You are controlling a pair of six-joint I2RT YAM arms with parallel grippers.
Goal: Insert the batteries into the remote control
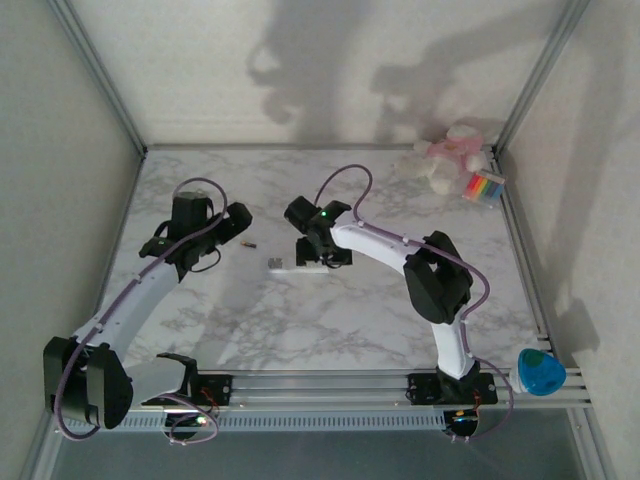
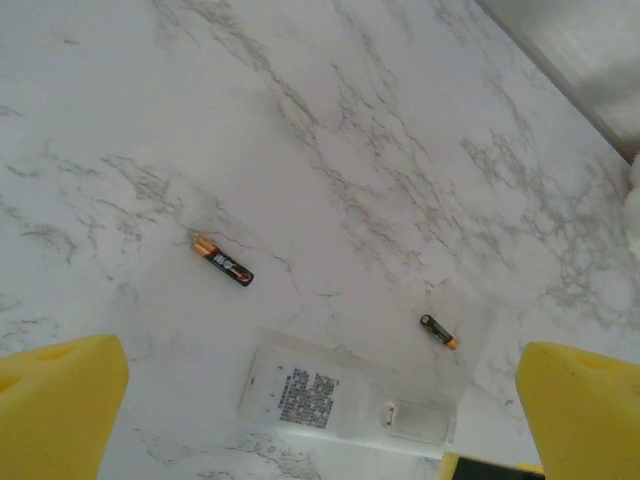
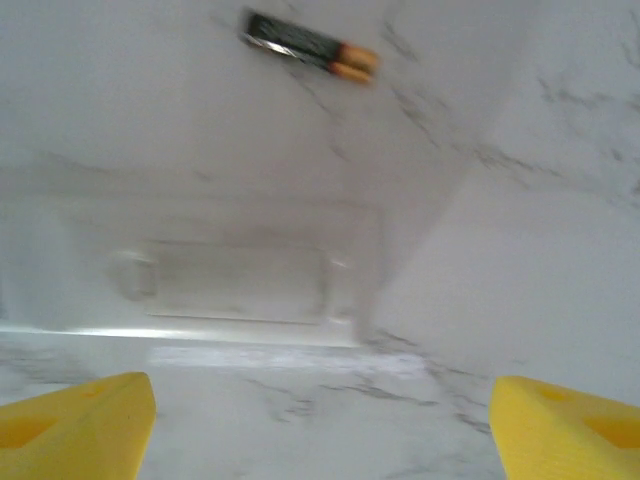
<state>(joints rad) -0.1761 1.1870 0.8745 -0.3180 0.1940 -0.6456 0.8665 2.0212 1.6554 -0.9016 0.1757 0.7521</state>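
The remote control (image 2: 345, 398) lies face down on the marble table, showing its printed label and its battery cover (image 2: 420, 420). In the top view it is a white strip (image 1: 290, 268) at the table's middle. One battery (image 2: 222, 260), dark with an orange end, lies beyond the remote and to the left, and shows as a small dark speck (image 1: 248, 243). A second battery (image 2: 440, 331) lies beyond the cover end. My left gripper (image 2: 320, 405) hovers open to the left of the remote and further back, holding nothing. My right gripper (image 3: 320, 425) is open and empty, low over the table just before the cover end (image 3: 230, 285), with a battery (image 3: 310, 45) beyond.
A pink and white plush toy (image 1: 450, 155) and a multicoloured striped pack (image 1: 485, 187) sit at the back right corner. A blue object (image 1: 540, 372) rests at the right end of the front rail. Grey walls enclose the table on three sides.
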